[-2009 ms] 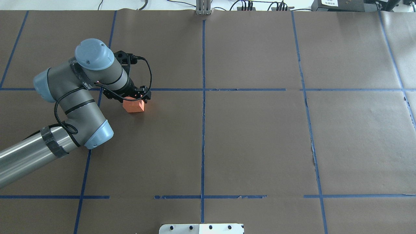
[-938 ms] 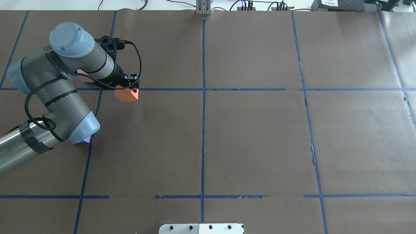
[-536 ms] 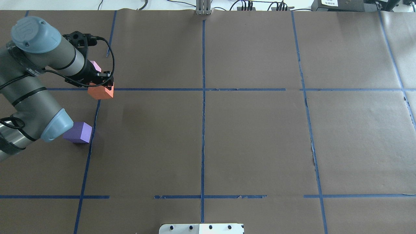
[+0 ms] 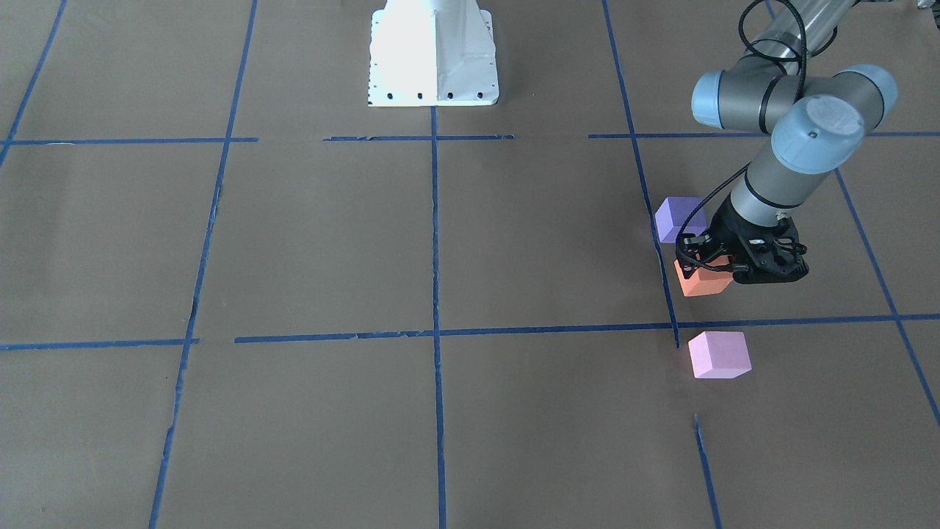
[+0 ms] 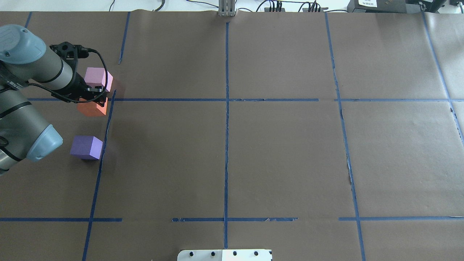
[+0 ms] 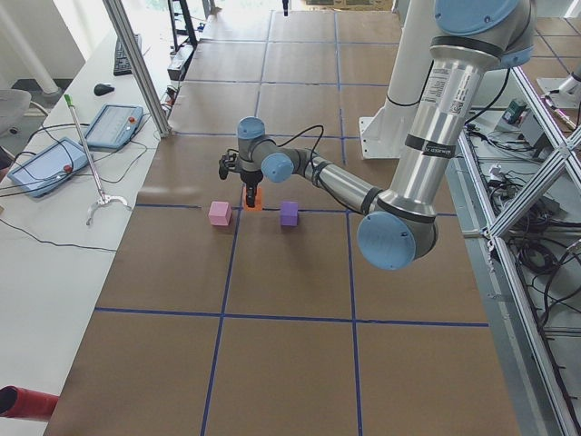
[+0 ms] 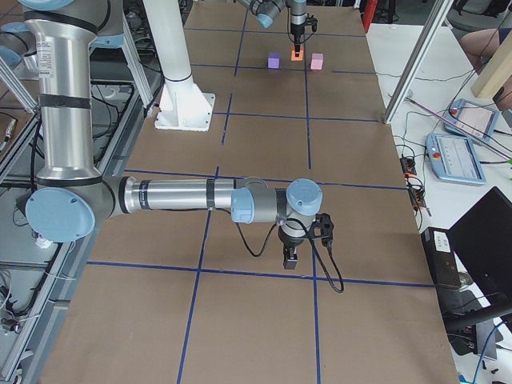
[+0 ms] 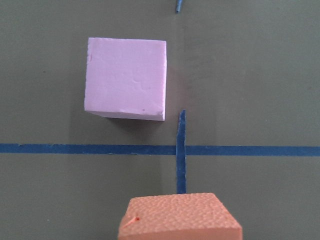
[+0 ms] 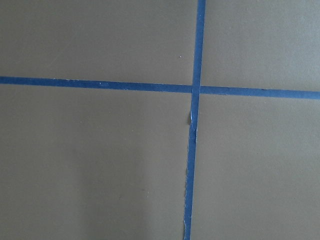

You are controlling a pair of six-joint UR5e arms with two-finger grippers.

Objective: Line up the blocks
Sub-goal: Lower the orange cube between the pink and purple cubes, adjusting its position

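My left gripper (image 5: 95, 98) is shut on the orange block (image 5: 92, 108), also seen in the front view (image 4: 701, 283) and at the bottom of the left wrist view (image 8: 180, 217). It holds the block low between the other two blocks. The pale pink block (image 5: 98, 78) lies just beyond it, across a blue tape line (image 8: 125, 79). The violet-purple block (image 5: 86, 147) lies nearer the robot (image 4: 679, 218). My right gripper (image 7: 292, 260) shows only in the exterior right view, far from the blocks; I cannot tell whether it is open or shut.
Brown paper with a blue tape grid (image 5: 226, 99) covers the table. The robot's white base plate (image 4: 433, 51) stands at the middle of the near edge. A side table with tablets and cables (image 6: 54, 163) runs along the far edge.
My left arm has carried the orange block leftward across the table. It uncovered the pink and purple blocks, and the orange block now sits between them.
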